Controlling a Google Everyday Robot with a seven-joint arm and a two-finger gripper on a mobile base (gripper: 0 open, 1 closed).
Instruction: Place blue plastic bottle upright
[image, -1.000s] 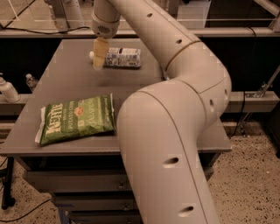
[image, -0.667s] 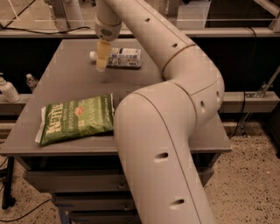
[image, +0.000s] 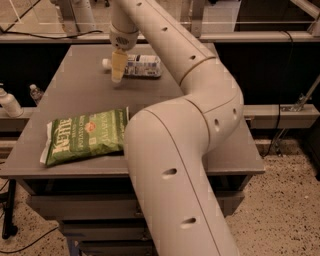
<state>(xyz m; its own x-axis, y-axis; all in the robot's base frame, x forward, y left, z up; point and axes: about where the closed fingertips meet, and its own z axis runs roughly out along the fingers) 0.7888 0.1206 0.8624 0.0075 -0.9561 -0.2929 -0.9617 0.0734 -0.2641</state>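
Grey table (image: 75, 95) centre-left of frame. Green chip bag (image: 85, 135) flat on it, lower left. White bottle (image: 9, 103) & small clear bottle (image: 35, 93) at left edge, off table. Speckled floor (image: 285, 210) lower right. Gripper (image: 117, 76) upper centre-left, over table's far part.

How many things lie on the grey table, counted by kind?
Plastic bottles: 1, the blue plastic bottle, lying on its side.
Chip bags: 1, the green chip bag.
Total: 2.
The gripper is at the bottle's neck, beside its white cap.
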